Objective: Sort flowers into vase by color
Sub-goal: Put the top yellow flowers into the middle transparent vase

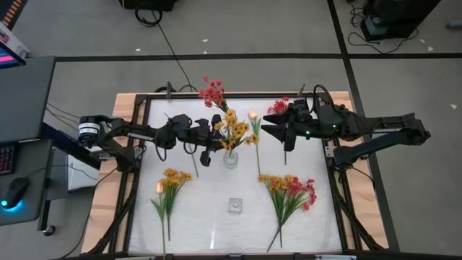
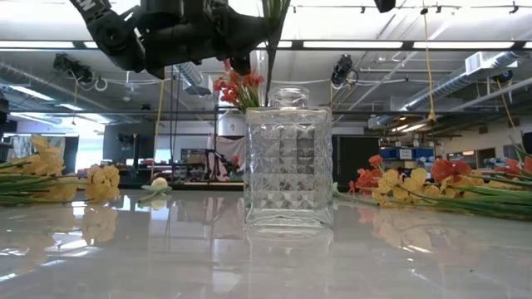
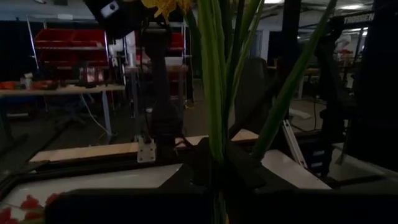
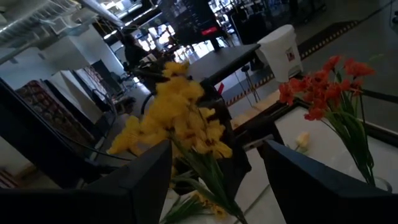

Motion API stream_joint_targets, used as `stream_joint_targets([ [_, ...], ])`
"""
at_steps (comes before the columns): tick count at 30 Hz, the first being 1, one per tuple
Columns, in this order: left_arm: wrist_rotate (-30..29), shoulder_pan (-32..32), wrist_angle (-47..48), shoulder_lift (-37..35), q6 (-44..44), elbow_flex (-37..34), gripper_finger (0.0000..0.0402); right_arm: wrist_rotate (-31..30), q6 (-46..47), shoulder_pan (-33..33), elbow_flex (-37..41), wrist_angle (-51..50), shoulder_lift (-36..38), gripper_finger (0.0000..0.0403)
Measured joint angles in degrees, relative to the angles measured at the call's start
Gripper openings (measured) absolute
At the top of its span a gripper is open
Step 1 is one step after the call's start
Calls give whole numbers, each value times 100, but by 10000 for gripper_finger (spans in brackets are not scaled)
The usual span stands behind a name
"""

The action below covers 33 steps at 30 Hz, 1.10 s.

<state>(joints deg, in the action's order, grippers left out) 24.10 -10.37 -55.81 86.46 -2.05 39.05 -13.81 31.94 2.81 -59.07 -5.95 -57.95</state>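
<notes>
My left gripper (image 1: 218, 141) is shut on a yellow-blossomed flower sprig (image 1: 232, 127), which stands upright over a clear glass vase (image 1: 230, 159) in the middle of the table. In the low view the gripper (image 2: 237, 46) hangs high, and the sprig's stems (image 2: 269, 33) drop behind a nearer cut-glass vase (image 2: 288, 166). My right gripper (image 1: 273, 131) is open, level, right of the sprig and touching nothing. Its fingers (image 4: 146, 180) frame the yellow blossoms (image 4: 177, 118) from a distance. Red flowers (image 1: 211, 92) stand in the middle vase. My left gripper pinches the sprig's green stems (image 3: 214, 146) between its two fingers, several stems together, below the leaves. The fingers come in about level from the table's left and lie across the stems. The sprig stands upright, blossoms up. The nearer vase hides its lower ends.
Yellow sprigs (image 1: 170, 185) lie near left. A mixed yellow and red bunch (image 1: 290, 191) lies near right. A peach bud (image 1: 253, 115) with a long stem lies beside the middle vase. A red sprig (image 1: 279, 107) lies under my right arm. A dark frame (image 1: 144, 101) rims the table.
</notes>
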Motion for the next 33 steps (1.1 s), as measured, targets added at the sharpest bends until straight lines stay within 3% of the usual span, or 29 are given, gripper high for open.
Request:
stream_joint_targets([
  [11,-92,-9,175,-4,408,0,21,-2,0,0,0,36,0,261],
  [33,-111,-33,301,435,426,-2,21,-2,-34,0,0,80,0,261],
])
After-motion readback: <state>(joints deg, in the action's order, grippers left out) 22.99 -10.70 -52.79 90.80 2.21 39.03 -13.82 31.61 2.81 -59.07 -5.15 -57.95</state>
